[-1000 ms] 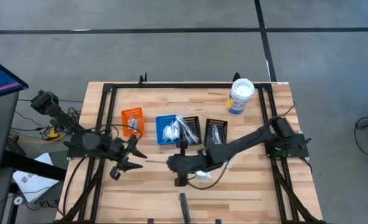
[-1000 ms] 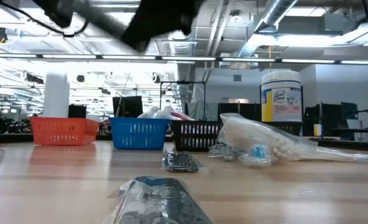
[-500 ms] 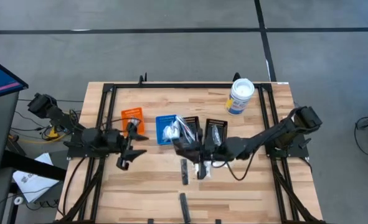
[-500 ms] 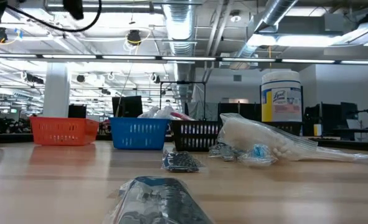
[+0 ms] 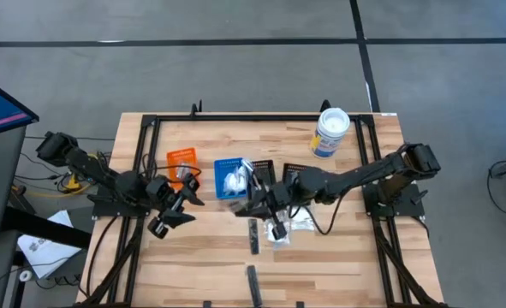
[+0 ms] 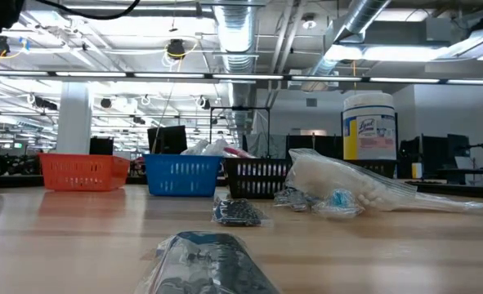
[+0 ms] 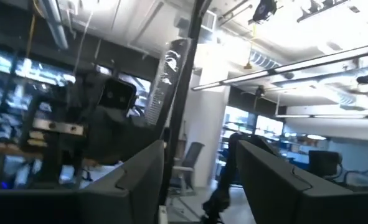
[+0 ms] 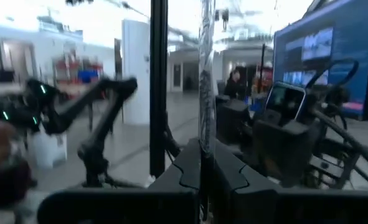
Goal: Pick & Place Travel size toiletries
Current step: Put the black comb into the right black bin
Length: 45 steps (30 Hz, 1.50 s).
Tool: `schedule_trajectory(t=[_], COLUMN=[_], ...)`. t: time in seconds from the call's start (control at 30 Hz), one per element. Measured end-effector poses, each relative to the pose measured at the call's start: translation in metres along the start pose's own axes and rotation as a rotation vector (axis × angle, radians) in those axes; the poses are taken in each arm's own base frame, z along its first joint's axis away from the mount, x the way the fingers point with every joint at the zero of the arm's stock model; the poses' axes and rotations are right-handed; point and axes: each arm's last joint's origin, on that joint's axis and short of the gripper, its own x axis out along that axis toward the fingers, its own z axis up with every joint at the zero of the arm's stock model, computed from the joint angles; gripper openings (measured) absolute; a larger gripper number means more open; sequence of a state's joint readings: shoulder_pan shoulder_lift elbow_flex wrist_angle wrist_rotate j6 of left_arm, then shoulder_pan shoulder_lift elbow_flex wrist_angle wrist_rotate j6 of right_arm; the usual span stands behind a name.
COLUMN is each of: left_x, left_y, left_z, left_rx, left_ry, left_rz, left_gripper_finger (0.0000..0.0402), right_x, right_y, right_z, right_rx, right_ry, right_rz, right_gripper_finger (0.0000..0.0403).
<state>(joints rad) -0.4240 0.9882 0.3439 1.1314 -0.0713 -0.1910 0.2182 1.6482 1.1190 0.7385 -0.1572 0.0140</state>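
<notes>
My right gripper (image 5: 254,202) hangs above the table just in front of the blue bin (image 5: 229,178) and a black bin (image 5: 265,175), shut on a slim clear-wrapped stick (image 8: 203,74). My left gripper (image 5: 181,204) is raised near the orange bin (image 5: 181,161), open with nothing between its fingers (image 7: 134,180). Other toiletries lie flat on the wood: a dark packet (image 5: 253,235), a white crinkly packet (image 5: 292,224) and another dark packet (image 5: 253,279) near the front edge. More of them fill the blue bin. Neither gripper shows in the low view. My right gripper pinches the slim stick between its two fingers, at the stick's lower end (image 8: 202,146). The fingers reach in about level from the table's right side. The rest of the stick sticks out past the fingertips, lifted clear of the table.
A white tub with a blue label (image 5: 330,133) stands at the far right. A second black bin (image 5: 297,180) sits right of the first. In the low view a large clear packet (image 6: 347,184) and a near packet (image 6: 212,261) lie on the wood.
My right gripper has risen from the table's middle and gone toward the bins at the far side, tipping from pointing down to about level; it has left the low view. My left gripper has lifted and tipped upward near the orange bin.
</notes>
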Motion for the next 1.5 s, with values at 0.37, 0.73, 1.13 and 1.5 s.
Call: schedule_trajectory(t=[0.37,0.73,1.13,1.5], left_x=[0.000,-0.004,-0.004,0.000], left_y=[0.009,0.055,0.076,0.053], left_z=[-0.010,-0.051,-0.062,-0.041], left_rx=[-0.296,-0.616,-0.669,-0.464], left_ry=[0.107,0.426,0.445,0.381], left_rz=[0.053,0.184,0.176,-0.008], left_gripper_finger=[0.0175,0.0159,0.0121,0.0091], right_x=[0.005,0.007,0.003,0.006], right_y=[0.031,0.060,0.077,0.074], right_z=[-0.016,-0.047,-0.049,-0.042], right_rx=[-0.648,-1.334,-1.482,-1.310], right_ry=[0.265,0.681,0.817,0.712], right_rz=[0.038,-0.233,-0.274,-0.386], right_gripper_finger=[0.0004,0.0002,0.0003,0.0003])
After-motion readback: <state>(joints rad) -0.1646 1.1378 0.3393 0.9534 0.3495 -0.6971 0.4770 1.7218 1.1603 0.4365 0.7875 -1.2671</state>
